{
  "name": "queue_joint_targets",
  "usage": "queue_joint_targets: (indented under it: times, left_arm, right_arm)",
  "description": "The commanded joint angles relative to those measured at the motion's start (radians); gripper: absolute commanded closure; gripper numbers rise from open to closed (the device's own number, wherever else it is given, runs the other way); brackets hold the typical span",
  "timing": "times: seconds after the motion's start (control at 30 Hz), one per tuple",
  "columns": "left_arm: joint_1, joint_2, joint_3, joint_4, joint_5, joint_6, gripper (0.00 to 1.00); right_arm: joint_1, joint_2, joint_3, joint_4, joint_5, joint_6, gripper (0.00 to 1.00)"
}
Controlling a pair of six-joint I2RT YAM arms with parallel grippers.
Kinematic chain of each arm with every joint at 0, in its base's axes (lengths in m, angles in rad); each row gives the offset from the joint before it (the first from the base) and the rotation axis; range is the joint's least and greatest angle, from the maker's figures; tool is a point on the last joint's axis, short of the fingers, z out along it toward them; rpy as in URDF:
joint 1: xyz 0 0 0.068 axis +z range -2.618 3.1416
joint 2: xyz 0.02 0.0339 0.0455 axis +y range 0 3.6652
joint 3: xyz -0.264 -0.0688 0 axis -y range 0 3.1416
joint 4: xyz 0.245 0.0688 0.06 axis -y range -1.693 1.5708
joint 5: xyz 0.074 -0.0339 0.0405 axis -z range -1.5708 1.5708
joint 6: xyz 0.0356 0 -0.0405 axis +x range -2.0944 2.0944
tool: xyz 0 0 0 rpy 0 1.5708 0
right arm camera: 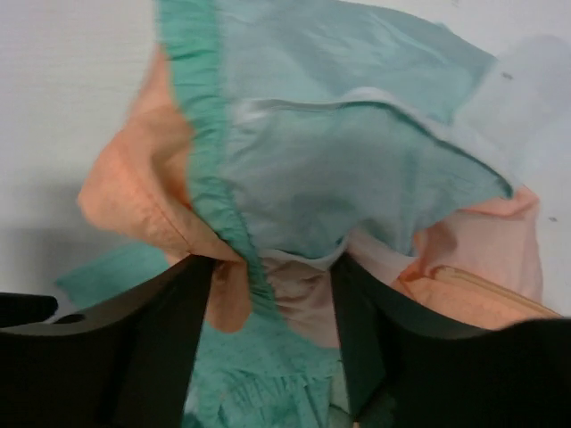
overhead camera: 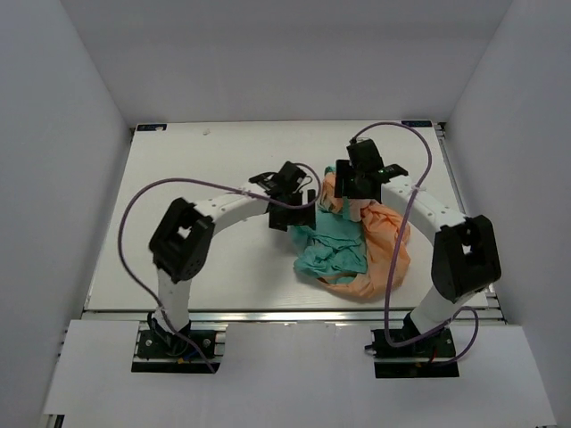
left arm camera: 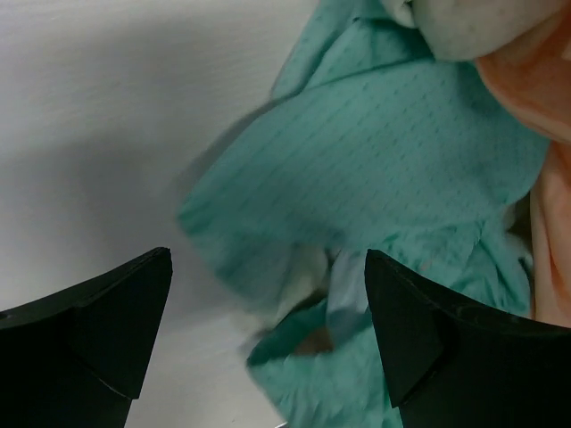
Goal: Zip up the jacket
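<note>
The jacket (overhead camera: 357, 250) lies crumpled right of the table's middle, teal toward the left and peach-orange toward the right and near side. I cannot make out the zipper. My left gripper (overhead camera: 287, 214) hangs over the jacket's left teal edge. In the left wrist view it (left arm camera: 268, 257) is open, with teal cloth (left arm camera: 401, 134) below and between the jaws, not gripped. My right gripper (overhead camera: 352, 198) is at the jacket's far edge. In the right wrist view it (right arm camera: 272, 263) is closing on a bunch of teal hem and pale lining (right arm camera: 312, 160).
The white table (overhead camera: 205, 160) is boxed in by white walls on the left, back and right. Purple cables loop from both arms above the table. A metal rail runs along the near edge (overhead camera: 294, 314).
</note>
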Motion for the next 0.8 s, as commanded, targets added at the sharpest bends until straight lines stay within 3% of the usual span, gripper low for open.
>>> queue_joint_targets:
  times: [0.0,0.03,0.07,0.13,0.23,0.27,0.3,0.47,0.6,0.67,0.7,0.73,0.77]
  left_arm:
    - [-0.038,0.114,0.191,-0.017,0.005,-0.012,0.02]
    - [-0.039,0.149,0.222,-0.03,0.003,-0.01,0.02]
    - [-0.041,0.178,0.251,-0.037,0.005,-0.01,0.02]
    - [-0.041,0.256,0.323,-0.057,0.005,-0.005,0.04]
    - [-0.039,0.317,0.386,-0.086,0.025,0.005,0.48]
    - [-0.041,0.321,0.393,-0.09,0.029,0.007,0.94]
    - [-0.041,0.321,0.397,-0.091,0.019,0.008,1.0]
    - [-0.025,0.215,0.408,-0.067,-0.11,0.027,1.0]
    - [0.106,0.129,0.532,-0.053,-0.132,0.056,1.0]
    - [0.192,0.124,0.645,-0.077,-0.034,0.057,1.0]
    - [0.285,0.129,0.773,-0.102,0.003,0.059,1.0]
    - [0.327,0.13,0.839,-0.116,0.044,0.054,1.0]
    - [0.368,0.127,0.895,-0.126,0.063,0.053,1.0]
  right_arm:
    - [-0.013,0.018,0.036,-0.034,0.207,0.092,0.43]
    - [-0.024,0.019,0.034,-0.035,0.219,0.102,0.53]
    - [-0.032,0.015,0.023,-0.035,0.218,0.116,0.72]
    - [-0.083,-0.026,0.007,-0.044,0.201,0.136,1.0]
    - [-0.183,-0.153,-0.082,-0.017,0.097,0.136,1.0]
    - [-0.205,-0.192,-0.108,0.006,0.078,0.129,1.0]
    - [-0.225,-0.226,-0.151,0.02,0.066,0.116,1.0]
    - [-0.276,-0.334,-0.142,0.026,-0.011,0.029,1.0]
    - [-0.311,-0.269,0.015,0.057,-0.141,-0.005,1.0]
    - [-0.349,-0.155,0.277,0.007,-0.247,-0.011,1.0]
    - [-0.363,-0.11,0.396,-0.032,-0.27,-0.013,1.0]
    - [-0.389,-0.022,0.645,-0.1,-0.316,-0.011,1.0]
    - [-0.403,0.02,0.766,-0.124,-0.348,0.003,1.0]
